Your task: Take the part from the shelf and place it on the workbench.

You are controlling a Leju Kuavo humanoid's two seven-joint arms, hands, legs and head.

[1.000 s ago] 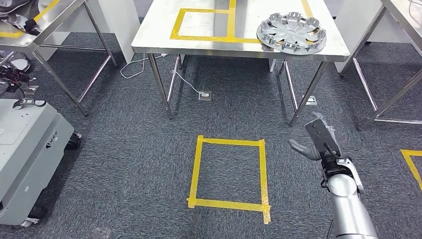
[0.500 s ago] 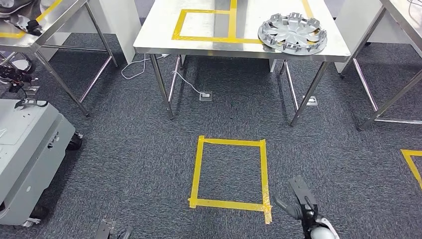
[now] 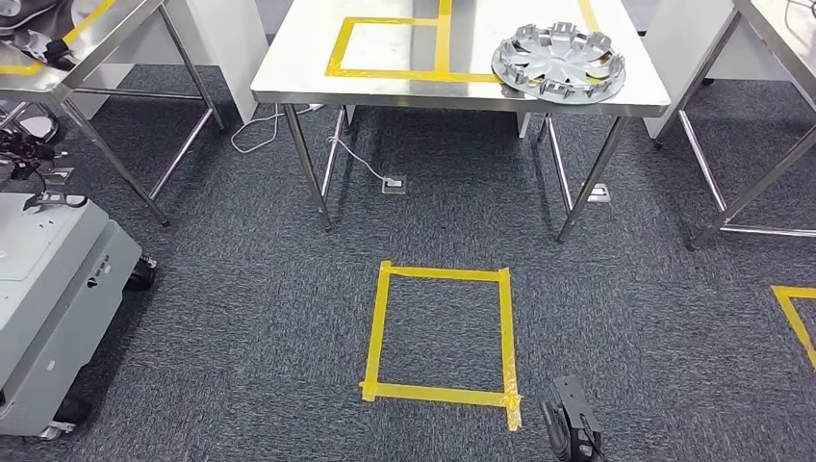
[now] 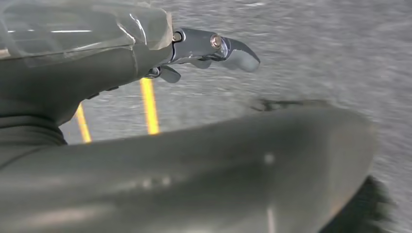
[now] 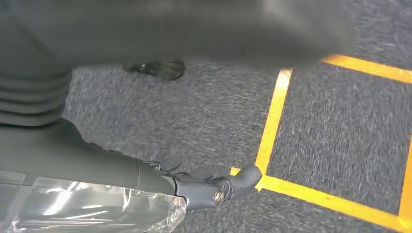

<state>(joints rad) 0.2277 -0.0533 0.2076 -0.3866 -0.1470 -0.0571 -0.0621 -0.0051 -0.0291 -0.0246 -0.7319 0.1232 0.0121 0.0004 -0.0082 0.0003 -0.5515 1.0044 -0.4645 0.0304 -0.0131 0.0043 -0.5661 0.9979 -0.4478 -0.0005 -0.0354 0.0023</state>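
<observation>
The round silver plastic wheel cover (image 3: 558, 63), upper right, overhangs the steel worktop (image 3: 298, 72) edge and could slip; both hands hang empty, fingers apart.

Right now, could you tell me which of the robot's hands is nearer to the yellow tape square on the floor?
Probably the right. The right hand hangs beside the tape square, just off its near right corner. The left hand hangs over carpet, with yellow tape lines visible beyond it.

Glossy silver part (image 3: 558, 64) on smooth steel workbench (image 3: 289, 67) (rough carpet (image 3: 241, 308) below).
</observation>
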